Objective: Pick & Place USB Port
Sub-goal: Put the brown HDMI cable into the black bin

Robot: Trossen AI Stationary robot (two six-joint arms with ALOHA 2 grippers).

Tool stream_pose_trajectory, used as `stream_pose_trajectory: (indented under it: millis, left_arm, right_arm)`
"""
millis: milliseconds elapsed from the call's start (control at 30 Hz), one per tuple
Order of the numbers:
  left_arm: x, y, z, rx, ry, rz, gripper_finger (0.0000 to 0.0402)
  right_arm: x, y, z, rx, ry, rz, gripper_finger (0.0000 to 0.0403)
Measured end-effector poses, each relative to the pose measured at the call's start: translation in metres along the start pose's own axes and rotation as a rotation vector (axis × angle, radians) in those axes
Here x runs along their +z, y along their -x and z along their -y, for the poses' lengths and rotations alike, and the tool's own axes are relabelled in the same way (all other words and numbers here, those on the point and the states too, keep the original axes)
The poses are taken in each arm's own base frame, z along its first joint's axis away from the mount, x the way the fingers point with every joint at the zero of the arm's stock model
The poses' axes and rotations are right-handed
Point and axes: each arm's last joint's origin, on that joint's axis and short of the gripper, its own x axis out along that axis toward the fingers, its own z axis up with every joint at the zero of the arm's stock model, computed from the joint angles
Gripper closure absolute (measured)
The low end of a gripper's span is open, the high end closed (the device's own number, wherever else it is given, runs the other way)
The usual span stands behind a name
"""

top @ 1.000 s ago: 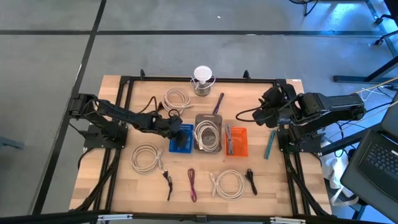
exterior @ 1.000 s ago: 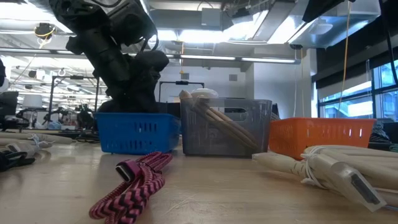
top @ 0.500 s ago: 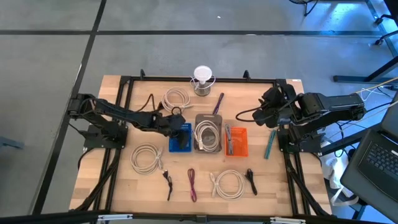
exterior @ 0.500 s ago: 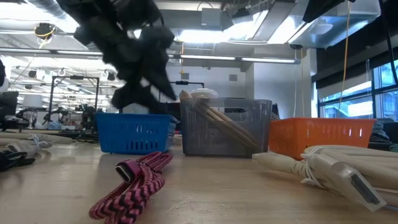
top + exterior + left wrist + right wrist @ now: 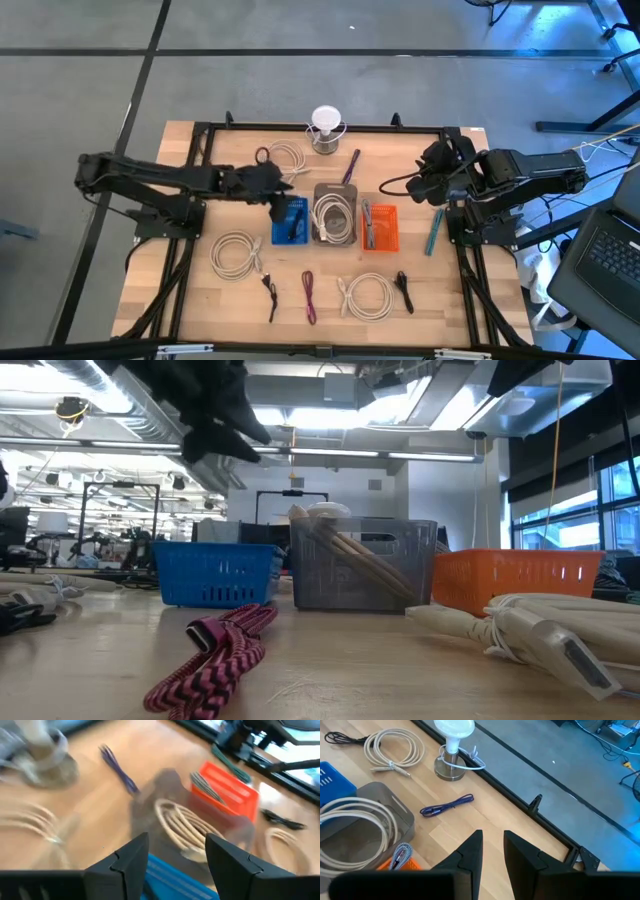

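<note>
Two dark arms flank the wooden table (image 5: 190, 300), which we take first as the largest surface. Along its middle stand three bins side by side: a blue bin (image 5: 290, 221), a grey bin (image 5: 334, 212) and an orange bin (image 5: 380, 227). We see a black USB cable (image 5: 293, 226) lying inside the blue bin, a coiled cream cable (image 5: 333, 213) in the grey bin, and a braided cable (image 5: 369, 226) in the orange one. The left gripper (image 5: 282, 189) hangs above the table just beside the blue bin's far edge, its fingers partly open and grasping nothing. The right gripper (image 5: 424, 184) waits near the right edge, well apart from the bins; its fingers stand close together with nothing between them. Loose on the wood lie further cream coils (image 5: 236, 253), a magenta cable (image 5: 308, 296), a purple cable (image 5: 351, 165) and a small white lamp (image 5: 325, 128).
</note>
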Motion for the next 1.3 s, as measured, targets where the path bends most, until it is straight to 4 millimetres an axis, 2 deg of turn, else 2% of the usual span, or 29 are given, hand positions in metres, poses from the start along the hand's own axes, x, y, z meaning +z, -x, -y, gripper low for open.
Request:
stream_pose_trajectory:
  millis: [100,200,367,500,667,833,933,1067,1300]
  left_arm:
    - [0.008,0.013,-0.007,0.068,-0.084,0.075,0.0215]
    - [0.015,0.025,-0.013,0.16,-0.125,0.159,0.0215]
    - [0.024,0.041,-0.022,0.267,-0.145,0.253,0.0215]
    - [0.028,0.048,-0.026,0.279,-0.15,0.28,0.0215]
    - [0.029,0.05,-0.029,0.289,-0.153,0.285,0.0215]
    - [0.029,0.05,-0.028,0.283,-0.154,0.284,0.0215]
    - [0.029,0.05,-0.028,0.284,-0.154,0.284,0.0215]
    - [0.029,0.05,-0.028,0.284,-0.154,0.284,0.0215]
    - [0.029,0.05,-0.029,0.292,-0.18,0.281,0.0215]
  right_arm:
    - [0.0,-0.001,-0.002,0.007,-0.018,0.011,0.0323]
    - [-0.003,-0.011,-0.011,0.002,-0.036,0.035,0.0323]
    - [-0.013,-0.046,-0.024,-0.006,-0.026,-0.002,0.0323]
    - [-0.008,-0.078,-0.026,0.068,-0.041,-0.028,0.0323]
    - [0.015,-0.11,-0.011,0.288,-0.04,-0.026,0.0323]
    - [0.037,-0.134,0.019,0.395,-0.122,-0.043,0.0323]
    - [0.046,-0.153,0.029,0.461,-0.116,-0.055,0.0323]
    - [0.051,-0.184,0.032,0.477,0.008,-0.128,0.0323]
    - [0.053,-0.245,0.027,0.442,0.043,-0.306,0.0323]
